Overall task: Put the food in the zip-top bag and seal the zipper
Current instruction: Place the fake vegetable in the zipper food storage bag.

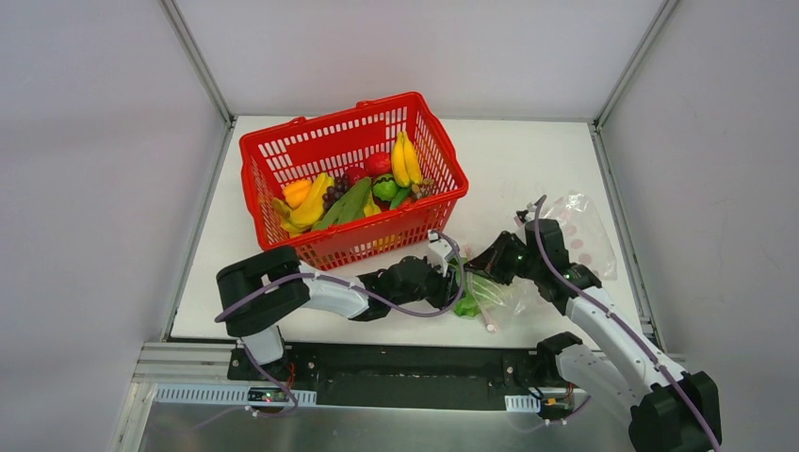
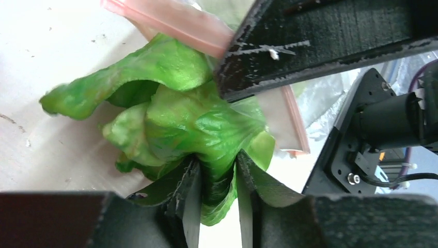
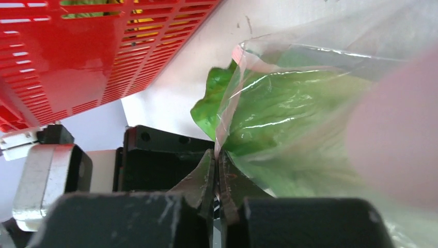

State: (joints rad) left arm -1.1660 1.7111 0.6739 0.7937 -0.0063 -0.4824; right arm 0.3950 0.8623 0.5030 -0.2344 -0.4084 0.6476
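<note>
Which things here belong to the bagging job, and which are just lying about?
Job: green plastic toy lettuce in the left gripper; clear crinkly zip-top bag with pink zipper strip, pinched by the right gripper; yellow toy bananas, purple grapes, red apple.
Lying about: red mesh plastic basket holding them; purple arm cables.

white table (image 1: 528,160), red basket (image 1: 332,115), clear bag (image 1: 592,234)

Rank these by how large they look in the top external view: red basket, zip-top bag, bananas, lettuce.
1. red basket
2. zip-top bag
3. bananas and lettuce: unsure, because the lettuce is mostly hidden here.
</note>
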